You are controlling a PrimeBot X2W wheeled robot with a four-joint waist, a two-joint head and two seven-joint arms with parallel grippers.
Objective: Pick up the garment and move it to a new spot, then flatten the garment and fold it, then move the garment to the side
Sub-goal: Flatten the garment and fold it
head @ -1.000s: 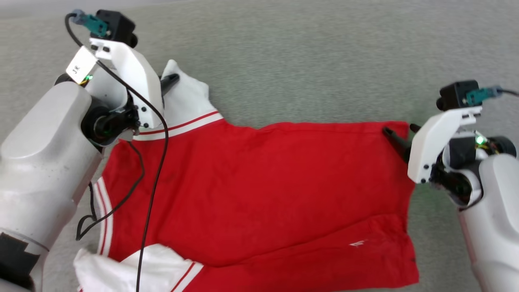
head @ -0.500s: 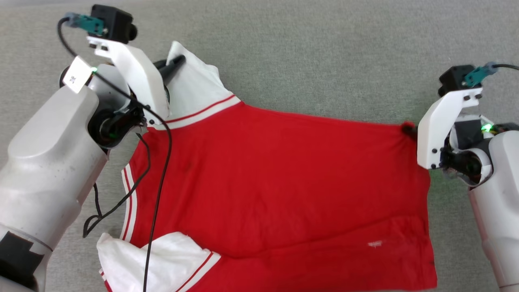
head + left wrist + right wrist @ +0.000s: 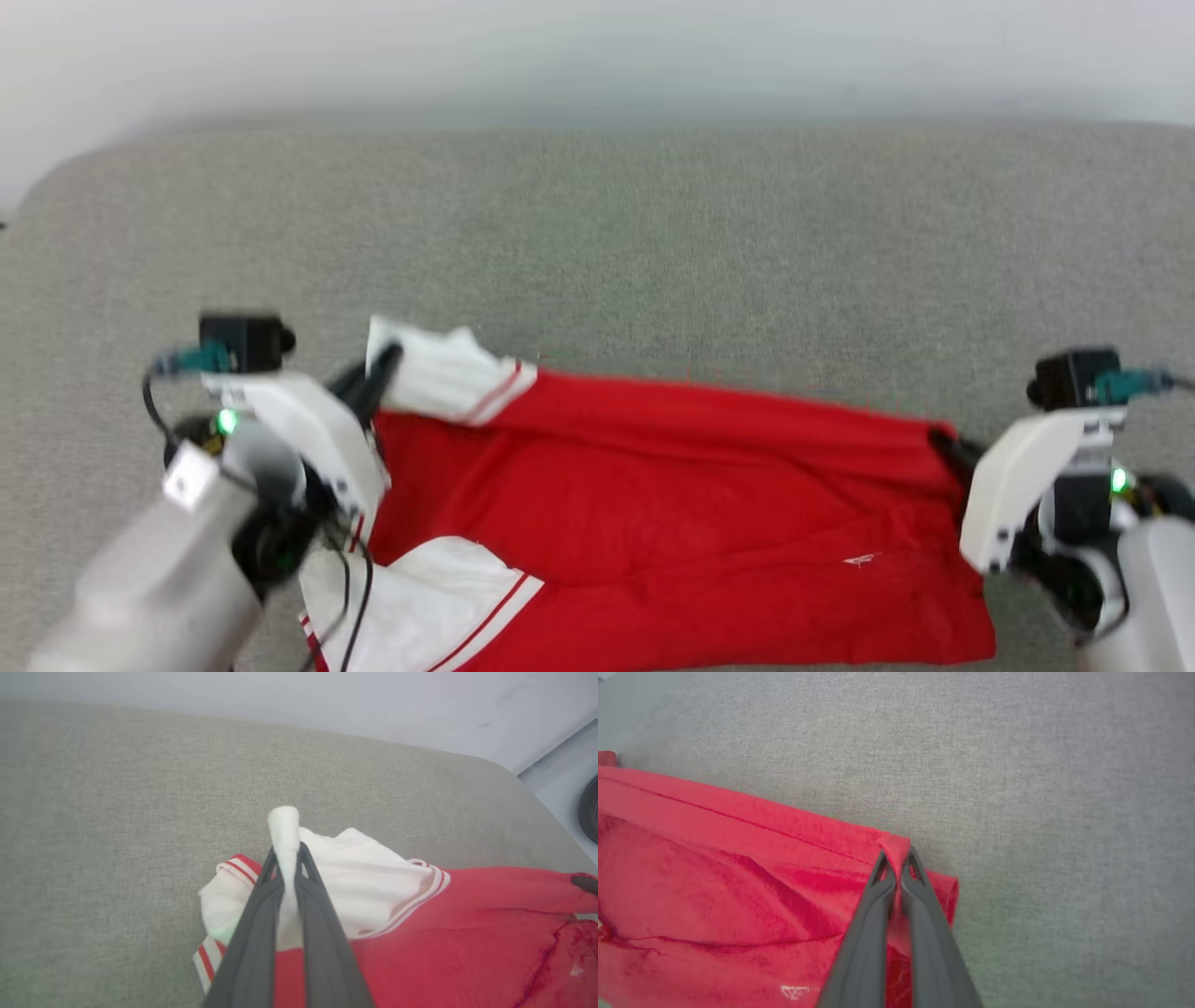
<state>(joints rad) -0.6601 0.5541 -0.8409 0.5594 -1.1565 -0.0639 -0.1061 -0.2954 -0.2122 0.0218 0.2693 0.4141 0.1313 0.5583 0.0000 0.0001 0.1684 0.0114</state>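
Right, the grey surface is the bed and the garment spans it between both arms, far edge looking lifted, near part resting on the grey. Left gripper is clamped on the white sleeve; right gripper is clamped on the red hem corner. Reads as the fold step. I'd hold both pinches, run the arms level and well apart so the top edge is taut, then lower evenly so the fold lands without a crease. Left bite is on the sleeve alone, so the shoulder may sag; watch that. Hard to read: the head view is blurred, the garment's near edge is cut off at the frame bottom, and no lettering is visible. The lower sleeve is bunched, partly behind the left arm. Can't tell how deep either pinch goes.
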